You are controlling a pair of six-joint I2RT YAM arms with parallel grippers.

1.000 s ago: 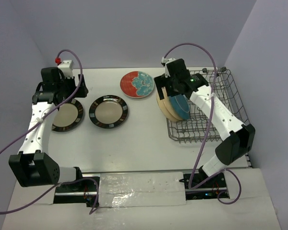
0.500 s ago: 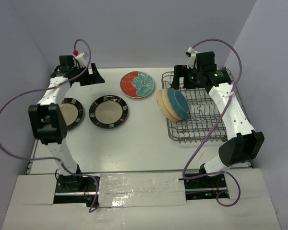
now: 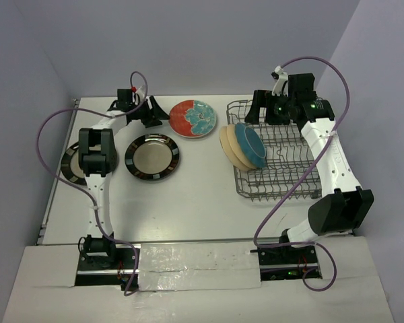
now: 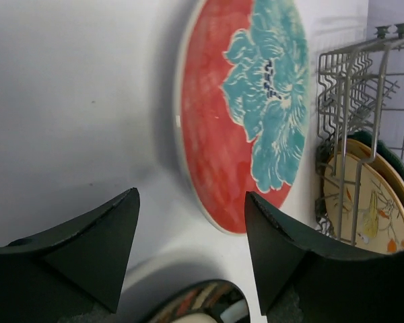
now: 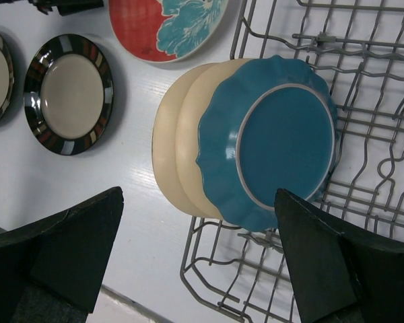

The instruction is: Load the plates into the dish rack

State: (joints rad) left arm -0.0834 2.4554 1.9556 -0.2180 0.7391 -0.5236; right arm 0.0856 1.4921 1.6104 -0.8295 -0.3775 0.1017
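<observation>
White arm links, black joints; purple cables; black wedge-shaped fingers; green light

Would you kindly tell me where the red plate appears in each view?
Top external: red plate upper centre, left of the dish rack.
Left wrist: red plate upper centre, dish rack at right.
Right wrist: red plate at top edge, cut off.
Shared landmark: the dish rack.
</observation>
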